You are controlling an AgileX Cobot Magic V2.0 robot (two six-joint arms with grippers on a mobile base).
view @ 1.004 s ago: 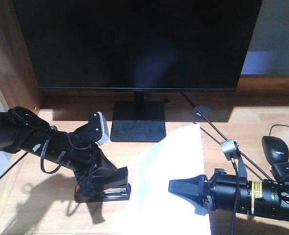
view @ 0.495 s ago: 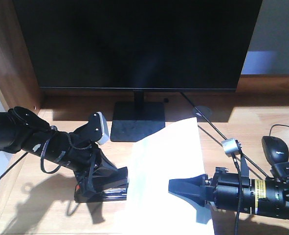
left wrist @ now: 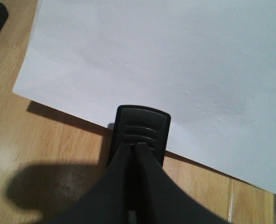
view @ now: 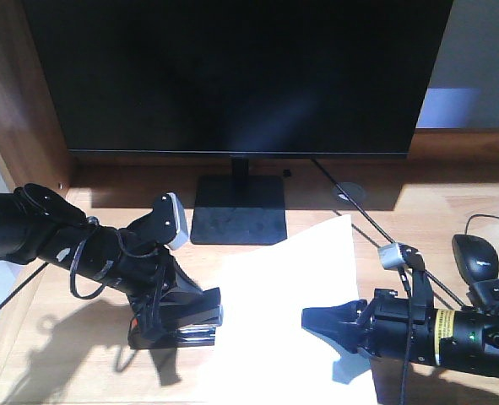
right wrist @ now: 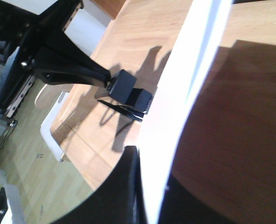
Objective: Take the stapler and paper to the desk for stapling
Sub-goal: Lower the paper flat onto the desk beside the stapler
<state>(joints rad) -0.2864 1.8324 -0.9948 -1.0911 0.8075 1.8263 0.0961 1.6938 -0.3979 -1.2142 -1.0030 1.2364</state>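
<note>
The black stapler (view: 180, 324) with an orange-red patch stands on the light-wood desk (view: 63, 363), and my left gripper (view: 160, 308) is shut on it. In the left wrist view the stapler's ribbed head (left wrist: 142, 127) overlaps the near edge of the white paper (left wrist: 166, 56); the fingers (left wrist: 119, 172) are pressed together behind the head. My right gripper (view: 317, 321) is shut on the paper (view: 274, 287), which lies low over the desk. The right wrist view shows the paper (right wrist: 189, 84) edge-on between the jaws, with the stapler (right wrist: 128, 92) touching its far edge.
A large black monitor on a square stand (view: 236, 213) fills the back of the desk. A black mouse (view: 477, 256) and a cable (view: 363, 215) lie at the right. A dark brown side panel (view: 17, 110) rises at the left. Beyond the desk's left edge lies floor (right wrist: 30, 163).
The paper swung left over the stapler's front, then came back right and settled lower. My right gripper shifted slightly right. The left arm and stapler stayed put.
</note>
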